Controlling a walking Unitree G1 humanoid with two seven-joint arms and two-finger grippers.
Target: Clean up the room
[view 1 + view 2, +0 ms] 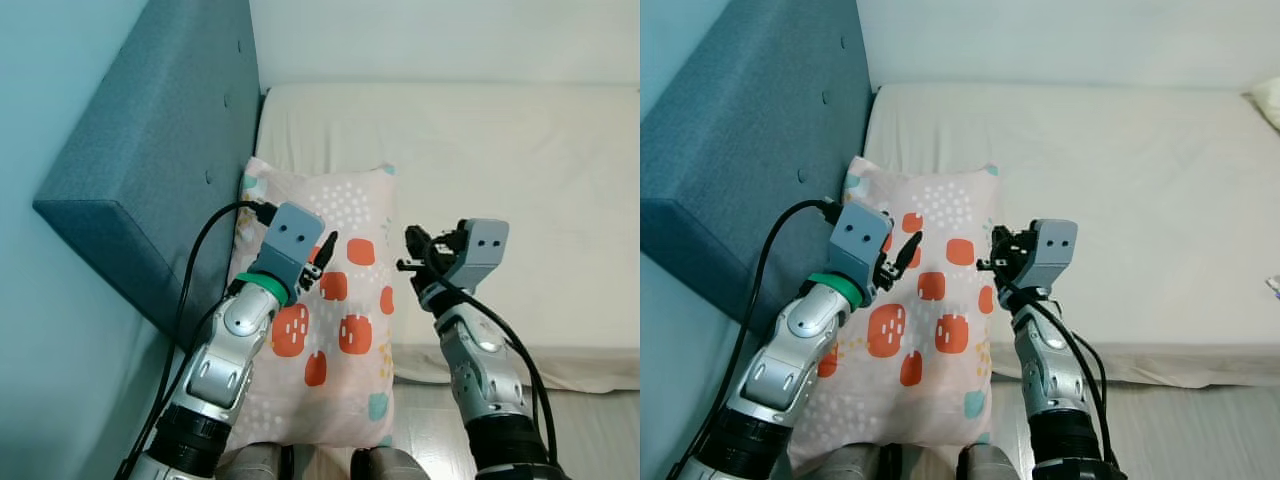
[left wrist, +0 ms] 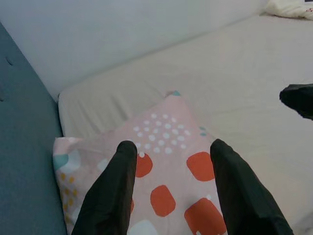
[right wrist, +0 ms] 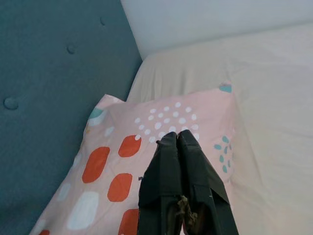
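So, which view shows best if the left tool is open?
The left wrist view: the left tool has its two black fingers clearly apart above the pillow. In the eye views it looks small and side-on, so the gap is hard to see. The right wrist view shows the right tool, shut.

Pillow (image 1: pixel 320 330): soft matt cloth, pale pink printed with orange-red blocks, white dots and teal marks, lying slightly creased with its top corner at 12 o'clock against the bed; bed (image 1: pixel 500 170): cream matt fabric sheet, gently wrinkled; headboard (image 1: pixel 160 170): blue-grey woven cloth, coarse-looking and matt, with tufted buttons. Left gripper (image 2: pixel 171 152): spread fingers of smooth black plastic with a dull sheen, blue-grey plastic housing; right gripper (image 3: pixel 181 142): like black fingers pressed together, matt. Arms (image 1: pixel 235 345): brushed silver metal, faintly glossy, with a green band and glossy black rubber cable (image 1: pixel 195 270); wall (image 1: pixel 450 40): smooth, matt, pale.
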